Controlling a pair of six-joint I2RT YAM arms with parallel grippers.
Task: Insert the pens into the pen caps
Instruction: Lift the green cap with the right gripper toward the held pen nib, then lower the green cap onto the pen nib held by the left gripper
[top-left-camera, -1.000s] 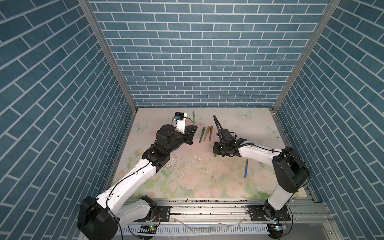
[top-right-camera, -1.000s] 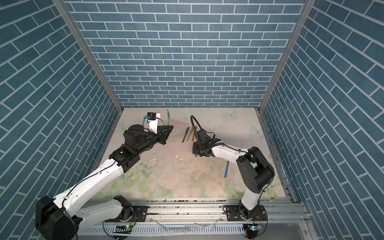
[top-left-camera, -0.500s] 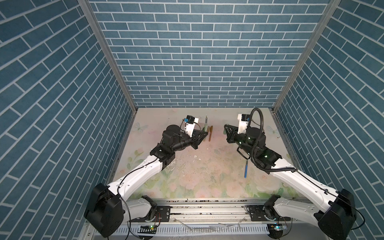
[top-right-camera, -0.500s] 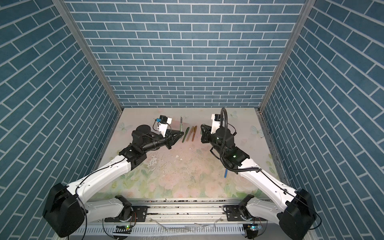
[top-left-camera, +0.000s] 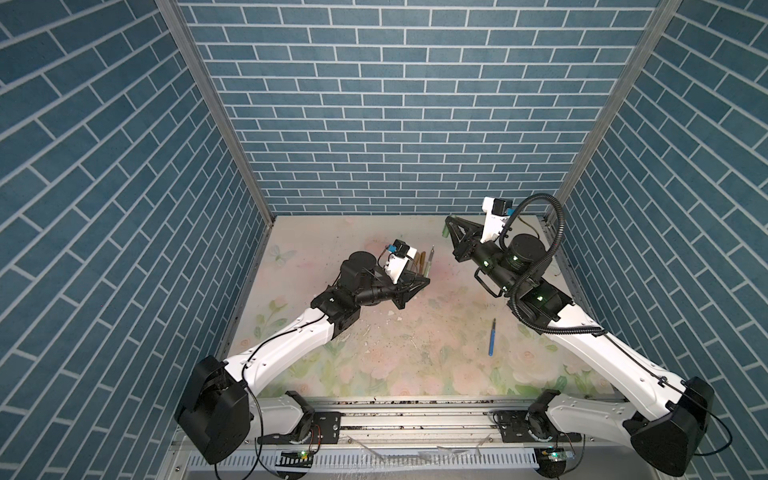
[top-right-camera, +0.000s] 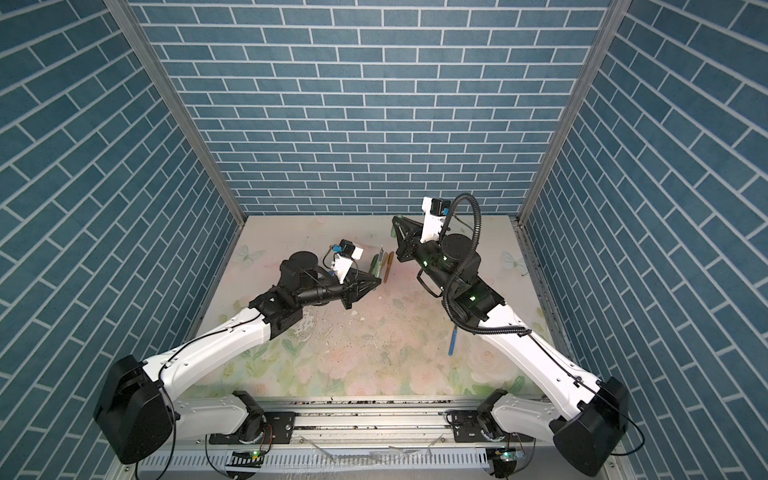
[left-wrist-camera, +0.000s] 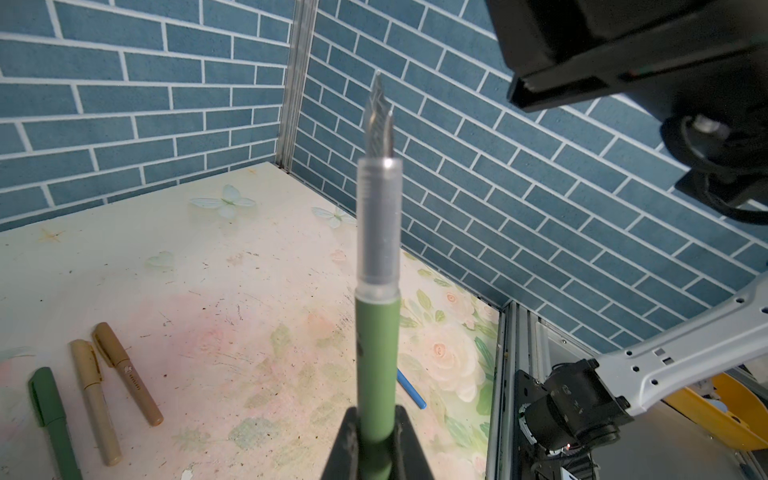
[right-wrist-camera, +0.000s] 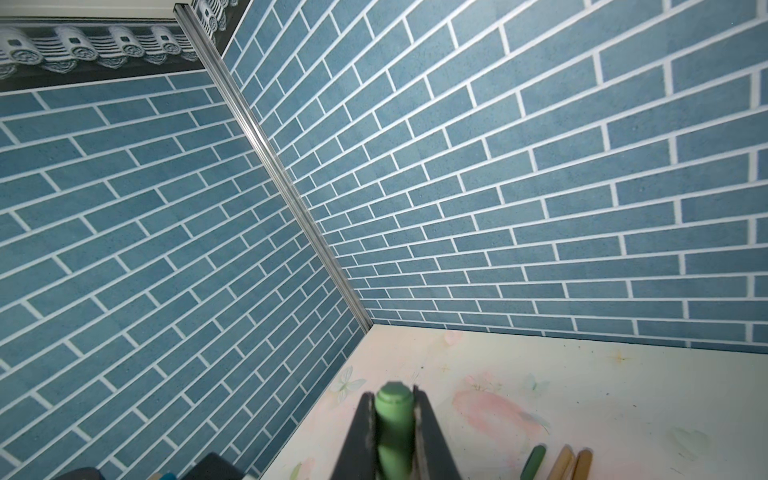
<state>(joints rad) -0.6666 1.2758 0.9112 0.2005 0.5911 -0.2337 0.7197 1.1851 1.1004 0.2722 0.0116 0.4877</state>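
Note:
My left gripper (left-wrist-camera: 376, 422) is shut on a light green pen (left-wrist-camera: 377, 365), which stands out from the jaws with its clear grip section and metal nib bare. In both top views this gripper (top-left-camera: 424, 284) (top-right-camera: 377, 281) hovers near the centre with the green pen (top-left-camera: 430, 262) pointing toward the back wall. My right gripper (right-wrist-camera: 392, 405) is shut on a green pen cap (right-wrist-camera: 392, 419), held high at the back right (top-left-camera: 446, 224) (top-right-camera: 395, 222), apart from the pen. A blue pen (top-left-camera: 492, 337) (top-right-camera: 452, 340) lies uncapped on the floral table.
Three capped pens lie side by side on the table near the left gripper: dark green (left-wrist-camera: 50, 419), tan (left-wrist-camera: 93, 399) and brown (left-wrist-camera: 124, 370). They also show beyond the cap (right-wrist-camera: 561, 461). Blue brick walls close in three sides. A metal rail (top-left-camera: 415, 411) runs along the front.
The right arm has swung up and back from low over the table's middle, carrying the green cap. The left gripper has shifted right and toward the front rail with the green pen.

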